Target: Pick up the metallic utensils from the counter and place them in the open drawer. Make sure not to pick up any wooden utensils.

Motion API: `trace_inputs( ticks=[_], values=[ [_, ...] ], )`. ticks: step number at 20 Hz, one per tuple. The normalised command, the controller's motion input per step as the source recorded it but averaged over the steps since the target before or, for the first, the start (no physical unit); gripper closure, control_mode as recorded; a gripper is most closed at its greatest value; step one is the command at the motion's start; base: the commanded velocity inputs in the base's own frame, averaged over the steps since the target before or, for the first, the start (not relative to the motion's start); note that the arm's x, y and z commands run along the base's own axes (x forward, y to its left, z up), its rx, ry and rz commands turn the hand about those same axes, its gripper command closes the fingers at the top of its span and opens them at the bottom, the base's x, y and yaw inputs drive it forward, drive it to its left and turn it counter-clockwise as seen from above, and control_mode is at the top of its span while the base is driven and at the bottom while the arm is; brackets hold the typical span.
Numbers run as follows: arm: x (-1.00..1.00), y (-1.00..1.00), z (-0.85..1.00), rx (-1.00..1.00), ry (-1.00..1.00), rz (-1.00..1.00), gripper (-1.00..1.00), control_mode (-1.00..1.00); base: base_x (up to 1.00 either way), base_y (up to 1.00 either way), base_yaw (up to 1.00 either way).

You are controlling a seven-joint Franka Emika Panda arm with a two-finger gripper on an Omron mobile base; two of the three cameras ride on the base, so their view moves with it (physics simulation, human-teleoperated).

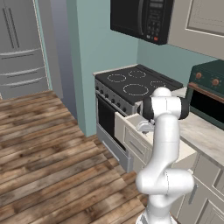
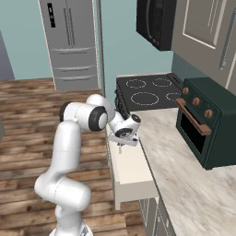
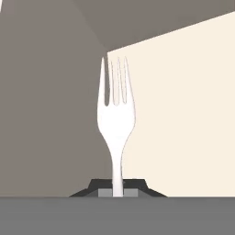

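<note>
In the hand view, a pale silver fork (image 3: pixel 117 114) stands up from between the dark finger tips (image 3: pixel 133 185), its thin handle pinched at the bottom and its four tines pointing away from the camera. The jaws are closed tight on that handle. Behind the fork, the cream floor of the open drawer (image 3: pixel 183 114) fills the right side, and a grey-brown shaded surface fills the left; which surface that is cannot be told.

From the right base view, the white arm bends over from the lower left, and the gripper (image 2: pixel 120 148) hangs just above the pale interior of the open drawer (image 2: pixel 131 173), near its far end. A thin sliver of the utensil shows beneath the hand, too small to make out in detail. The drawer is pulled out from under the counter (image 2: pixel 184 170), a beige marbled slab running along its right side.

In the left base view, the arm covers most of the drawer; the gripper (image 1: pixel 144 127) sits just above the drawer's rim (image 1: pixel 124 119), beside the stove.

Farther on, a dark green toaster oven (image 2: pixel 205 124) with copper knobs stands on the counter. Beyond the drawer sits the black-topped stove (image 2: pixel 147 92), with a dark microwave (image 2: pixel 154 20) hung above it. A grey refrigerator (image 2: pixel 71 41) stands at the far wall, across the wooden plank floor (image 1: pixel 43 144).
</note>
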Motion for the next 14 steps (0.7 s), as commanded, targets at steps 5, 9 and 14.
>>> trace_inputs(
  ticks=[5,9,14],
  values=[
    [-0.02,0.00,-0.51,0.00,-0.05,0.00,1.00,-1.00,0.00,0.00,0.00],
    [-0.16,0.01,-0.36,0.00,0.00,0.00,1.00,-1.00,0.00,0.00,0.00],
    [-0.34,0.11,-0.25,0.00,0.00,0.00,1.00,-1.00,0.00,0.00,0.00]
  ],
)
